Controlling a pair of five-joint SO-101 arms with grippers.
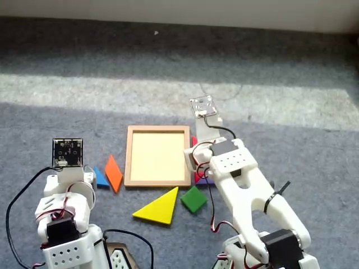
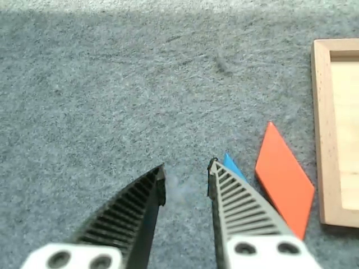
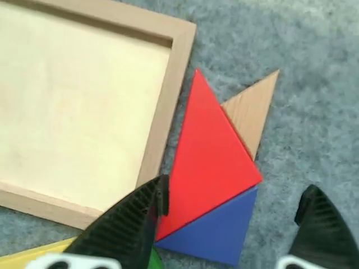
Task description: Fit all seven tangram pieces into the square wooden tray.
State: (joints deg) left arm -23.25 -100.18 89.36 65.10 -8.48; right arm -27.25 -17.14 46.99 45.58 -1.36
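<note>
All outside square wooden tray (image 1: 157, 130), lying on grey carpet (image 1: 280, 112): orange parallelogram (image 1: 114, 173) and light blue triangle (image 1: 101, 178) left of tray; yellow triangle (image 1: 160, 207) and green square (image 1: 194, 199) on arms' side of tray; red triangle (image 3: 210, 151) just beside tray's right rim, adjoining dark blue triangle (image 3: 219, 230) and wooden triangle (image 3: 252, 109). Hovering left of tray: left gripper (image 2: 187, 166), fingers narrowly parted. Hovering right of tray, over red triangle: right gripper (image 3: 236, 188), fingers spread wide.

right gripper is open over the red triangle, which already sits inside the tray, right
Not quite. The red triangle is not inside the tray. It lies outside, on the carpet beside the tray's frame, as the right wrist view shows. The right gripper is indeed open over it.
</note>
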